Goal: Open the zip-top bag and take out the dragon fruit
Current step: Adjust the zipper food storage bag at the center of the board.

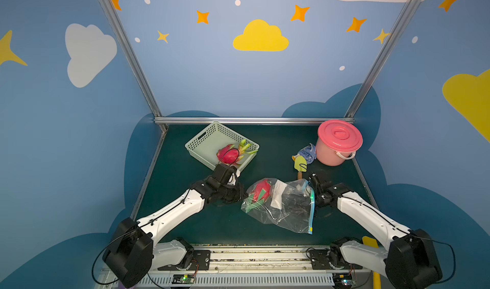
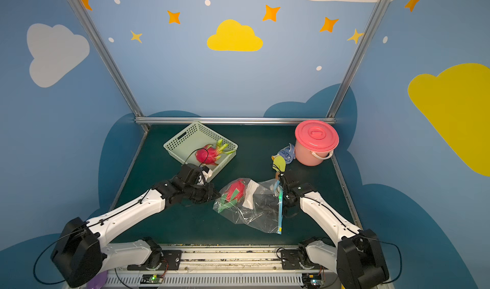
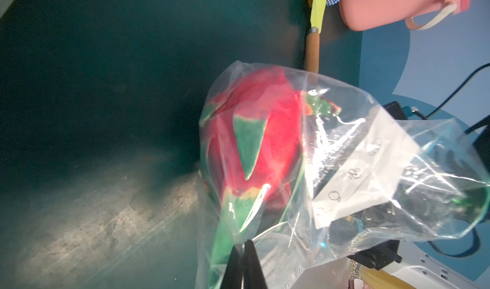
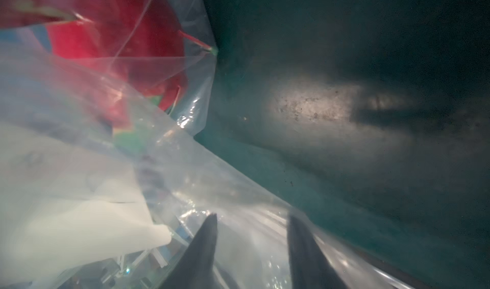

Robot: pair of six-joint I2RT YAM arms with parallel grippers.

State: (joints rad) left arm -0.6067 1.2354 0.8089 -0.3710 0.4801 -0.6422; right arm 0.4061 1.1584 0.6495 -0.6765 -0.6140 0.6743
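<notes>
- My left gripper (image 3: pixel 244 245) is pinched tight on a fold of film at the closed end of the zip-top bag (image 1: pixel 287 217), just beside the fruit's green tips. I read that as my anchor, so the bag can't slide toward the other arm.
- The dragon fruit (image 1: pixel 261 190) is inside the bag, bunched up at that closed end. The bag lies on the green table (image 1: pixel 185 221) between my two arms.
- My right gripper (image 4: pixel 252 217) is at the opposite end, by the light-blue zip strip (image 1: pixel 311 208). Its jaws stand part-way apart with clear film draped across them.
- I can't tell whether those jaws are inside the mouth or only under a fold, nor whether the zip is parted.
- With an arm at each end the bag stays stretched out, which should leave the mouth workable.
- The white label (image 1: pixel 278 194) blocks part of my look through the plastic.
- A loose fruit (image 1: pixel 228 154) sits in the green basket (image 1: pixel 201 143), well apart from the bag. It isn't my target.
- My worry is the thin film slipping out of the left pinch when I pull.
</notes>
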